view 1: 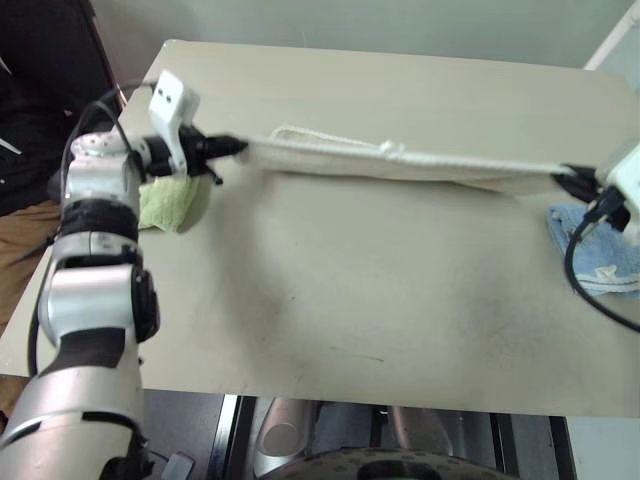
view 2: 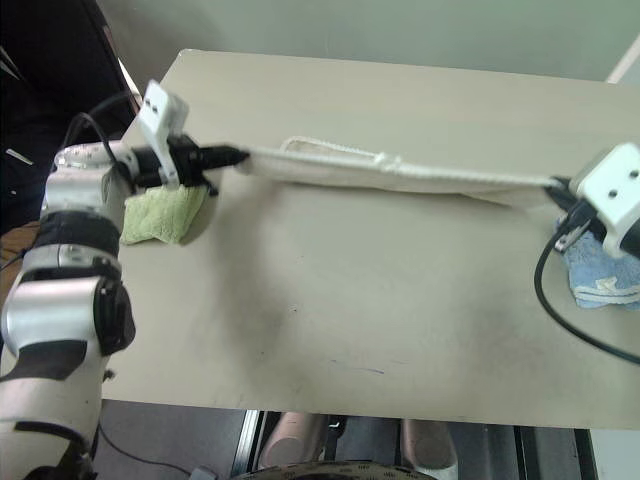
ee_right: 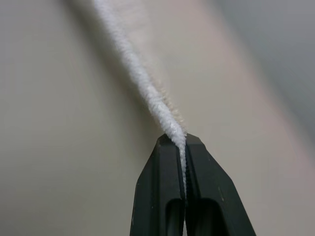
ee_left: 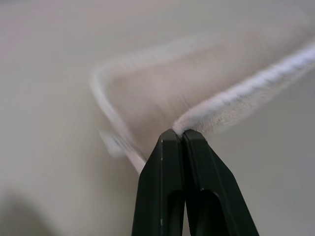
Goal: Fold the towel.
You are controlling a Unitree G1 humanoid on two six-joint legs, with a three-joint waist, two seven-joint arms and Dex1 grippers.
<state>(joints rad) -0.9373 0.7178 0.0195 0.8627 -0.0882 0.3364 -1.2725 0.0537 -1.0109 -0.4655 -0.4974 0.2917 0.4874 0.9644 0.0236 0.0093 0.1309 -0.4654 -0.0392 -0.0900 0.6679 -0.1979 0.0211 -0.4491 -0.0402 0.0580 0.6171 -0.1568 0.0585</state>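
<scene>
We hold the towel (view 1: 400,165) stretched taut between our two grippers, a long, narrow band of beige terry cloth spanning the far half of the table (view 1: 380,300) from left to right. Its pile looks soft and nubby, and a white corded edging runs along its upper edge like a thin twisted rope, with a small white loop tag standing up near the middle. Our left gripper (view 1: 232,147) has its two black fingers pressed flat together on one end of the cloth, the fuzzy corner bunched right at their tips; beyond it in the left wrist view the towel sags into a shallow, rounded fold outlined by its pale edging. Our right gripper (ee_right: 179,140) pinches the opposite end, its wedge-shaped fingers closed tight on the white cord, which runs straight away from the tips. The table is a smooth, matte, pale grey-beige slab with faint scuffs. A light green terry cloth (view 2: 160,215) lies crumpled beside our left wrist, and a light blue cloth (view 1: 600,255) lies rumpled at the right edge
</scene>
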